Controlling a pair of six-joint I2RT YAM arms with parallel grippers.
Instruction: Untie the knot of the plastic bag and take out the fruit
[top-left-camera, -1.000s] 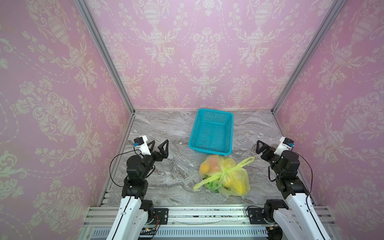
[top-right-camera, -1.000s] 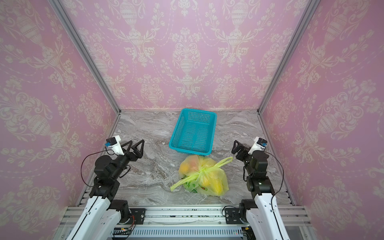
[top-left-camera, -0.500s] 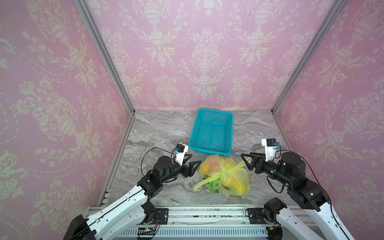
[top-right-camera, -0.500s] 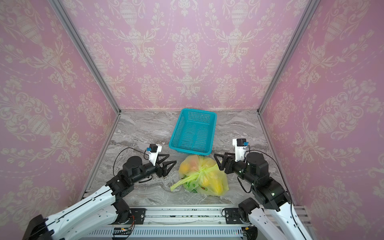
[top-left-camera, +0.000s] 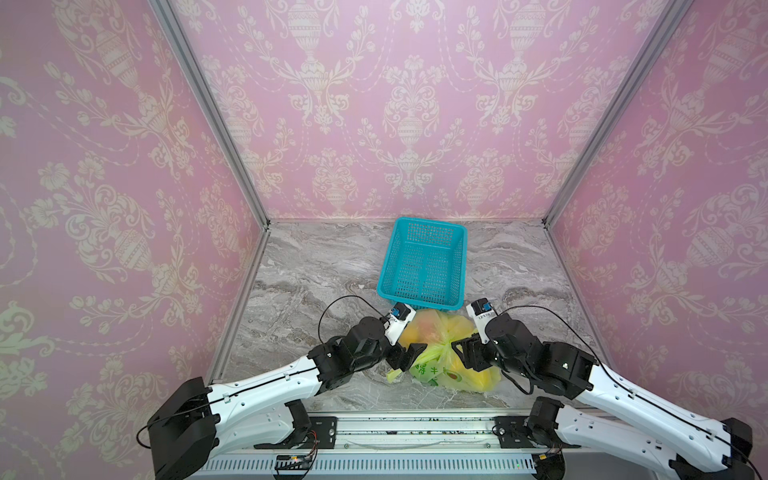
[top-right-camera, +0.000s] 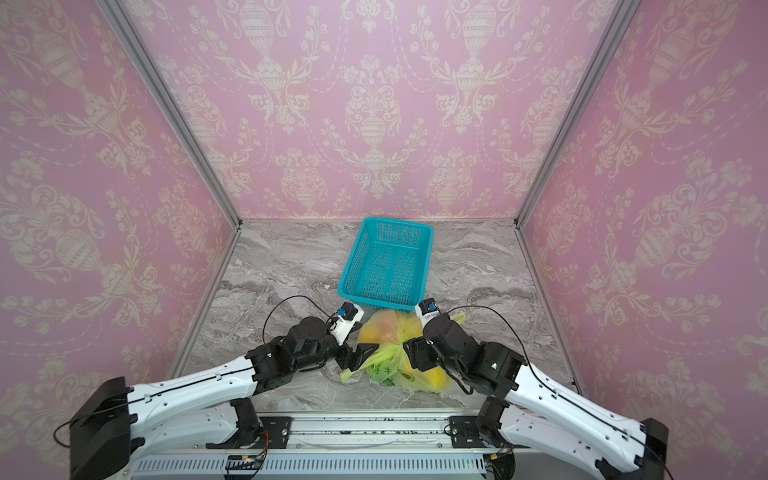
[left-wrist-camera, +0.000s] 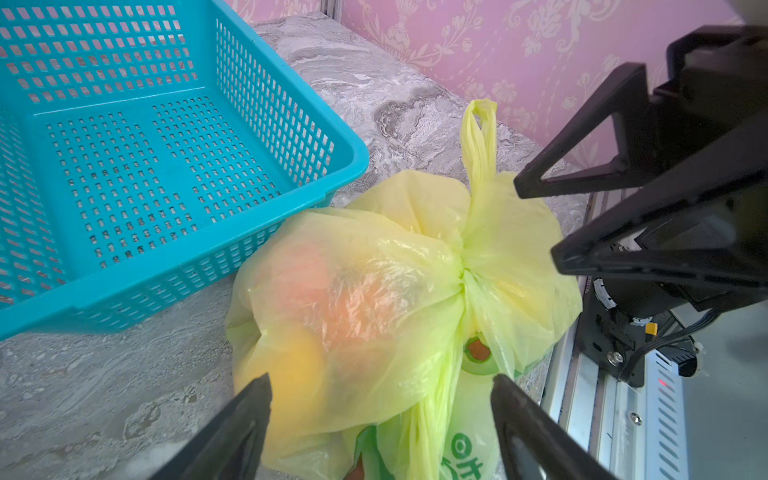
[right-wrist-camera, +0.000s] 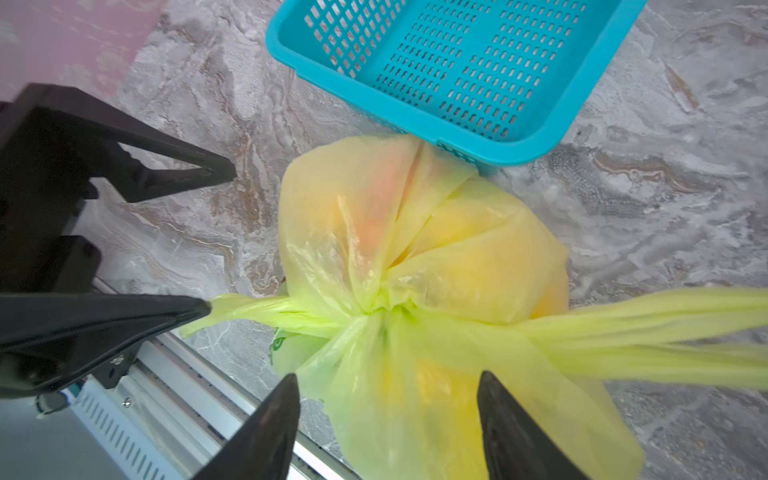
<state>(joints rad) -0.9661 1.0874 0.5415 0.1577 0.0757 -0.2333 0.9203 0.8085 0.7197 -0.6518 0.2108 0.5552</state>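
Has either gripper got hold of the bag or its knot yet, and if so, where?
Nothing is held yet. The left gripper and the right gripper both stand open, jaws apart, close to the plastic bag and its knot, closed on neither.

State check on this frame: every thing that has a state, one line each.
knot: tied, handle ends sticking out on both sides
plastic bag: closed, lying on the table next to the basket
fruit: inside the bag, seen through the plastic
basket: upright, empty
left gripper: open, at the bag, holding nothing
right gripper: open, at the bag, holding nothing
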